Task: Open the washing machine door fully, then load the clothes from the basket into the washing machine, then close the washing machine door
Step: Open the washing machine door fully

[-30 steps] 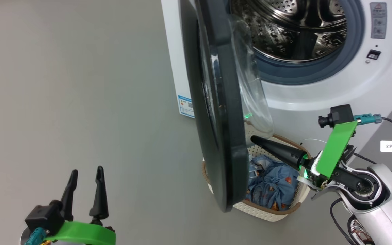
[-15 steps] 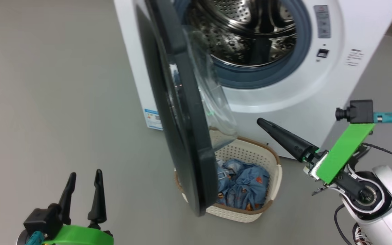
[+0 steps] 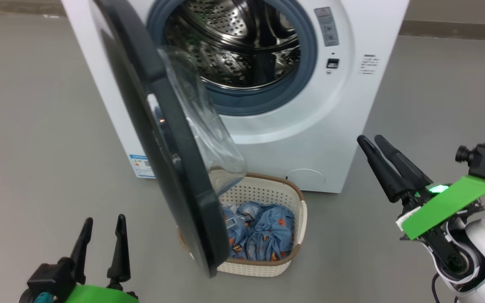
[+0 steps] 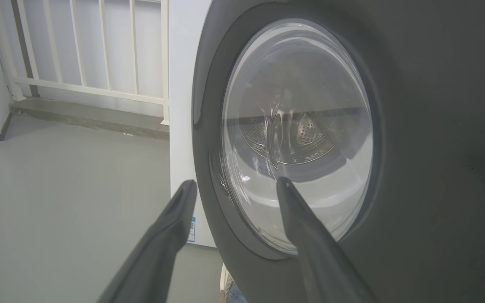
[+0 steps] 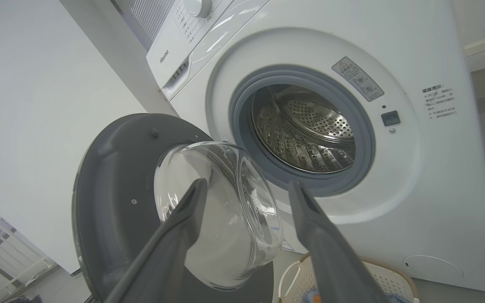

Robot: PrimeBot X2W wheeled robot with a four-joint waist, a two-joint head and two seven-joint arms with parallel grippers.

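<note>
Black washing machine door (image 3: 171, 168) half-open, near basket (image 3: 263, 193) holding clothes (image 3: 263, 235); left tool (image 3: 104, 219) and right tool (image 3: 369, 138) both empty, fingers spread apart, touching nothing.

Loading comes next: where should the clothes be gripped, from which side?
Probably pinch the raised bunched fold of the clothes from above, on the basket's right side: the washing machine door overhangs its left, and the open right gripper is nearer.

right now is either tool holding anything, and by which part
Nothing is held. The left tool and the right tool are both open and empty, clear of the washing machine door; the clothes lie in the basket.
</note>
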